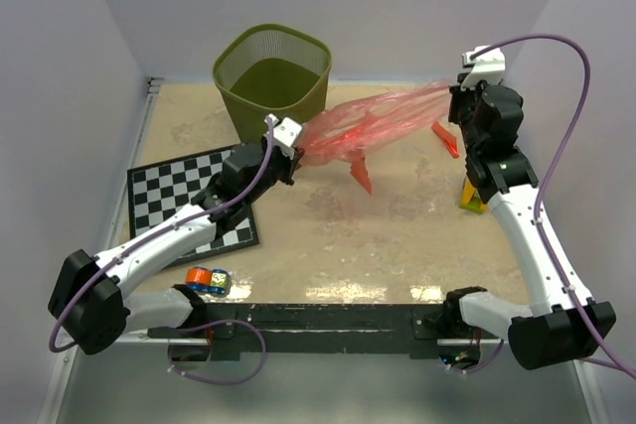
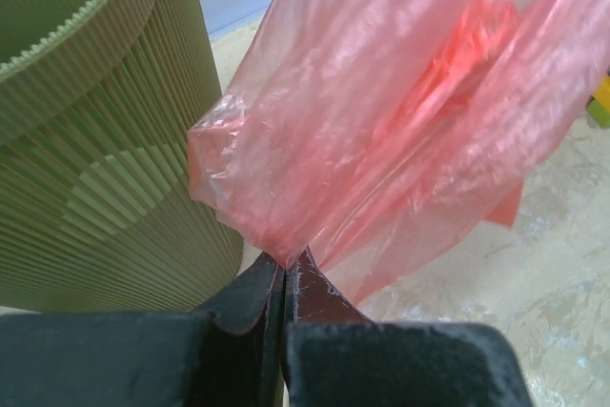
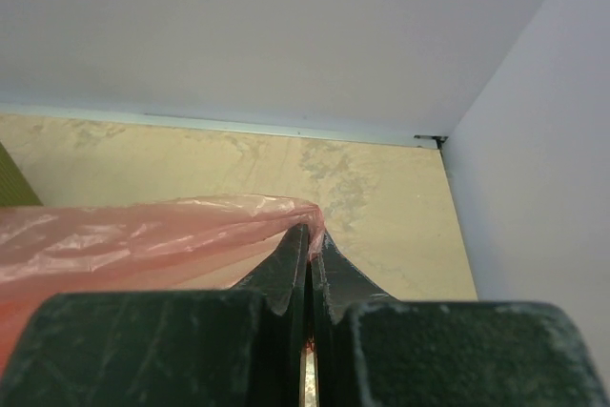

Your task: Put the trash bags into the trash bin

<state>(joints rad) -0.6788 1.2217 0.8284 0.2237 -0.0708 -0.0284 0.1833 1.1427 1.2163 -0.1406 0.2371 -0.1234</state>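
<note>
A translucent red-pink trash bag (image 1: 373, 121) hangs stretched in the air between my two grippers, above the table. My left gripper (image 1: 298, 151) is shut on its left end, just in front of the olive-green mesh trash bin (image 1: 272, 79). In the left wrist view the bag (image 2: 400, 111) bunches above the pinched fingertips (image 2: 307, 274), with the bin wall (image 2: 95, 159) close on the left. My right gripper (image 1: 459, 86) is shut on the bag's right end; the film (image 3: 143, 235) pinches into the fingertips (image 3: 322, 253). A small flat red strip (image 1: 445, 138) lies on the table near the right arm.
A black-and-white checkerboard (image 1: 189, 196) lies front left under the left arm. A blue and orange toy block (image 1: 207, 280) sits near the front edge. A yellow block (image 1: 471, 196) stands by the right arm. Walls close in on the left, the back and the right (image 3: 534, 140).
</note>
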